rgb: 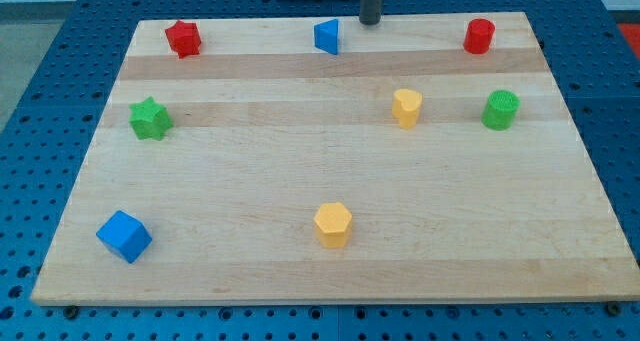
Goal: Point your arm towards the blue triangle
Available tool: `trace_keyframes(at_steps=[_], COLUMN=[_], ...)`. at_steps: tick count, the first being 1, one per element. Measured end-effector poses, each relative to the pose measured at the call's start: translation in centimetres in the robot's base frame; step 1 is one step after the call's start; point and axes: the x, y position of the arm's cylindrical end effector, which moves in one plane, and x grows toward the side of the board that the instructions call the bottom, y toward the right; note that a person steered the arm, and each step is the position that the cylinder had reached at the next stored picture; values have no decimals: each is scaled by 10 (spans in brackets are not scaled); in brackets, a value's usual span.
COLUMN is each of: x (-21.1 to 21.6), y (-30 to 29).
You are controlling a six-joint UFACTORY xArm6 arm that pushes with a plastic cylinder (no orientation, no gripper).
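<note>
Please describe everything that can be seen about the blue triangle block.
The blue triangle is a small solid block of plain blue, plastic-looking, with a triangular top face and short straight sides. It stands flat on the wooden board, near the middle of the edge at the view's top. No other block touches it; the red star lies far to the view's left. My tip is just to its right, slightly higher in the view, apart from it.

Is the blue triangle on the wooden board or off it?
On it. The blue triangle rests fully on the wooden board, near its top edge, just left of my tip.
</note>
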Motion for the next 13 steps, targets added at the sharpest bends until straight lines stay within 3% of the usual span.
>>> trace_keyframes(at_steps=[4,5,6,8,13], x=[0,0,0,0,-3], y=[-9,-45,-45,21,4])
